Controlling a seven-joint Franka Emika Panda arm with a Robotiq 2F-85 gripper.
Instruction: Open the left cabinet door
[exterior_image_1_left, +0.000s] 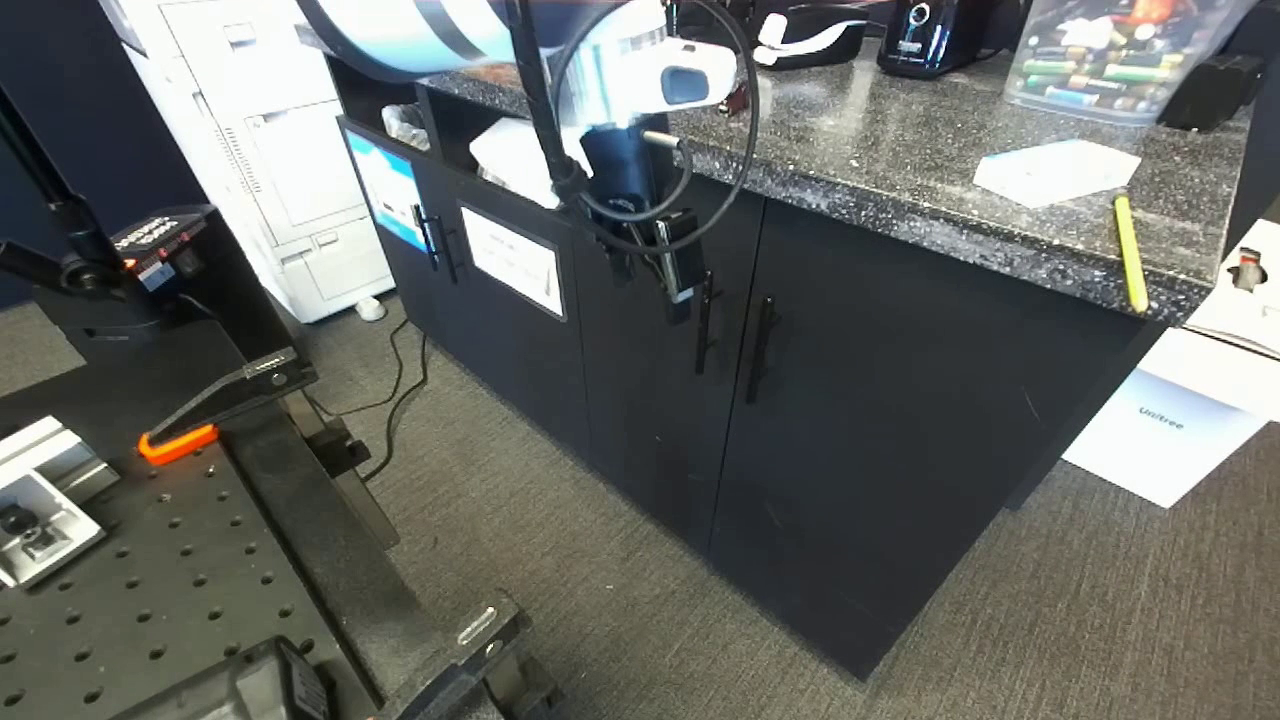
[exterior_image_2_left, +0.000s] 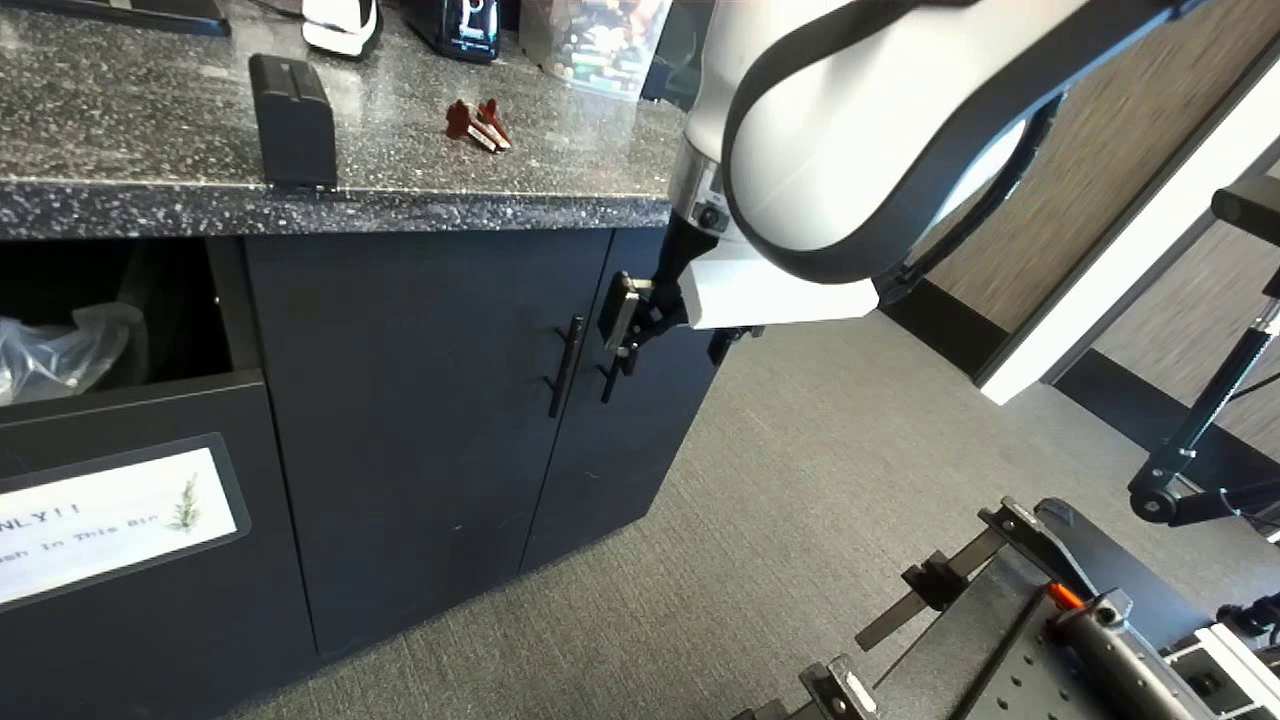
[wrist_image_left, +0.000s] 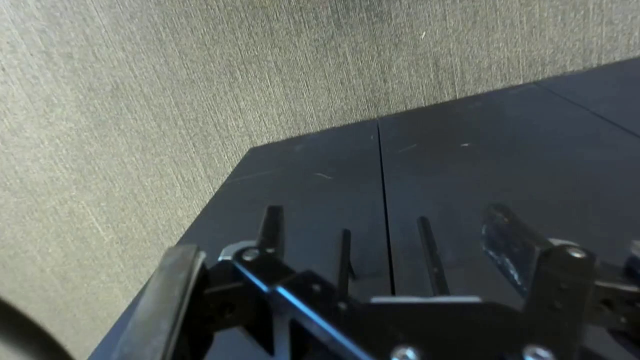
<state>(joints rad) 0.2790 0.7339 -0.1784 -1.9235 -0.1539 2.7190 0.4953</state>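
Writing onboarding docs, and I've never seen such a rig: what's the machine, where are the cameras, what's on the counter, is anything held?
It's a single robot arm, mostly white, ending in two fingers. Two pictures come from cameras standing outside the robot; the third is from its wrist, where the fingers loom low and the carpet is at the top.

The arm hangs in front of a dark cabinet. Its job is the left cabinet door, now shut, with a bar handle along its right edge in both exterior views.

On the speckled countertop: a clear bin of small coloured cylinders, a white sheet, a yellow pen-shaped stick near the edge, and a small red item, among others.

Nothing looks held: the fingers stand apart, not closed on that handle.
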